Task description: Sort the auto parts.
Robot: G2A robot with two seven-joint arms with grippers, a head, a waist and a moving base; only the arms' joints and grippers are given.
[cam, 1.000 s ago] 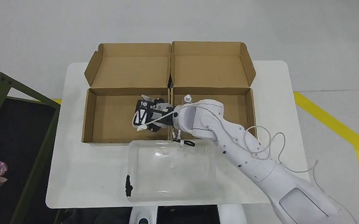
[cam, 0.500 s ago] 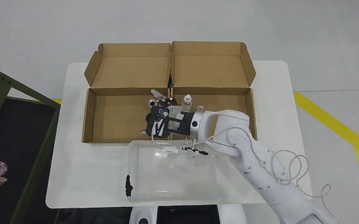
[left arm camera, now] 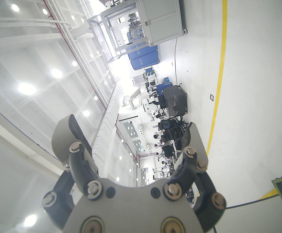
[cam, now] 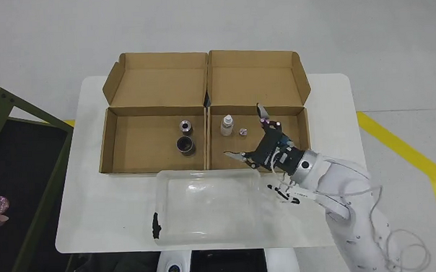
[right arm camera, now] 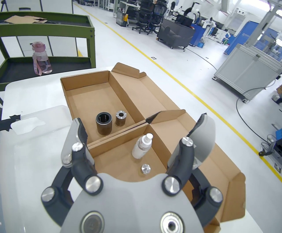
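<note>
White table [cam: 332,96], right gripper [right arm camera: 141,121] jaws wide, empty, over right box [right arm camera: 114,158], metal disc [right arm camera: 146,168] beneath.

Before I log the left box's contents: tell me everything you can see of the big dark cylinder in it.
The cylinder is short, dark and metal-looking, with a hollow bore. It stands upright, open end up, on the floor of the left box, near the wall next to the right box. A smaller cylinder stands beside it, just apart. Nothing else touches it.
</note>
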